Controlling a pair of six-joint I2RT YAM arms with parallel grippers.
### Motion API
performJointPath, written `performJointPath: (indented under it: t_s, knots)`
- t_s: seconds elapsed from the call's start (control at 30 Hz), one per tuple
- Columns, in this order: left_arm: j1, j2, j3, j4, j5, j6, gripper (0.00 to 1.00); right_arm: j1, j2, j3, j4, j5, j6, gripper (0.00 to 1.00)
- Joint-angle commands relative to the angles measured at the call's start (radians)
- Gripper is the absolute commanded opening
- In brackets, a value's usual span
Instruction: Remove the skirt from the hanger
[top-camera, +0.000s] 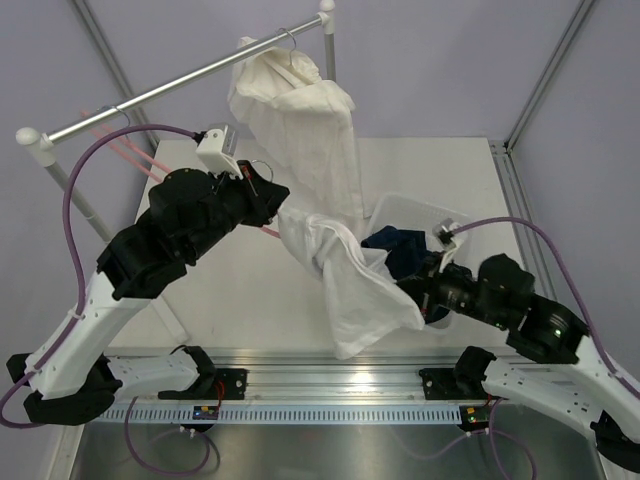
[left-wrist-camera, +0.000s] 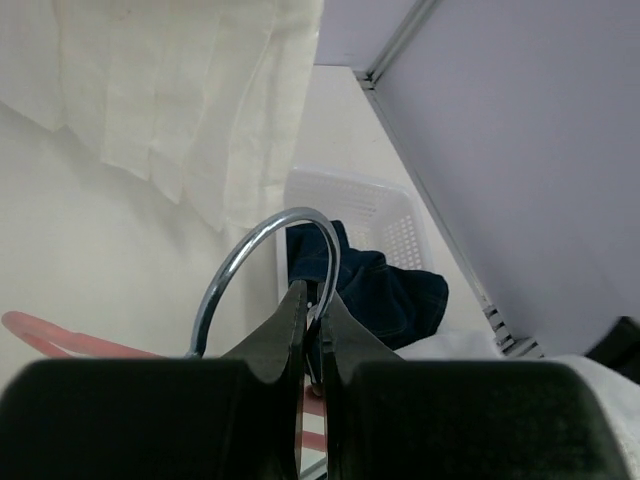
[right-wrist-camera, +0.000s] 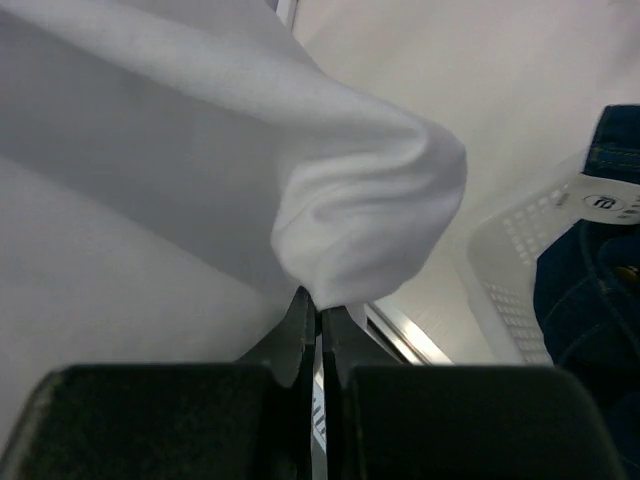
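The white skirt (top-camera: 345, 275) hangs from a pink hanger (top-camera: 268, 231) held over the table, and its lower end droops toward the front edge. My left gripper (top-camera: 262, 190) is shut on the hanger's metal hook (left-wrist-camera: 262, 250), and the pink bar (left-wrist-camera: 60, 340) shows below the fingers. In the left wrist view the jaws (left-wrist-camera: 313, 300) pinch the hook wire. My right gripper (top-camera: 420, 303) is shut on a fold of the skirt (right-wrist-camera: 350, 200) at its right edge; the fabric bunches just above the fingertips (right-wrist-camera: 320, 308).
A second white garment (top-camera: 300, 105) hangs on the metal rail (top-camera: 180, 85) at the back, with a spare pink hanger (top-camera: 125, 150) further left. A white basket (top-camera: 400, 208) with dark blue jeans (top-camera: 398, 245) stands right of the skirt. The rail's post (top-camera: 328, 40) rises behind.
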Motion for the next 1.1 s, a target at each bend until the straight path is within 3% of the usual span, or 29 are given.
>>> performJointPath:
  t_s: [0.0,0.2,0.43,0.73,0.83,0.9,1.0,1.07]
  knots:
    - [0.003,0.001,0.069,0.105,0.050,-0.025,0.00,-0.001,0.093,-0.034,0.229,-0.173,0.029,0.00]
    - [0.002,0.009,0.015,0.033,-0.026,0.101,0.00,0.013,0.088,0.053,0.281,-0.287,0.050,0.00]
    - [0.002,-0.016,-0.214,0.058,-0.177,0.161,0.00,0.013,0.047,0.407,0.254,-0.419,0.058,0.00]
    - [0.002,0.030,-0.216,0.029,-0.263,0.210,0.00,0.013,0.031,0.751,0.140,-0.408,0.038,0.00]
    - [0.003,0.039,-0.229,0.024,-0.281,0.211,0.00,0.013,0.019,0.756,0.242,-0.463,0.096,0.00]
    - [0.003,0.039,-0.234,0.027,-0.274,0.204,0.00,0.009,0.033,0.785,0.219,-0.438,0.083,0.00]
    - [0.003,0.026,-0.227,0.038,-0.223,0.188,0.00,0.009,0.083,0.924,-0.060,-0.248,-0.058,0.00]
    - [0.003,0.019,-0.207,0.021,-0.177,0.176,0.00,0.009,0.111,0.948,-0.125,-0.119,-0.106,0.00]
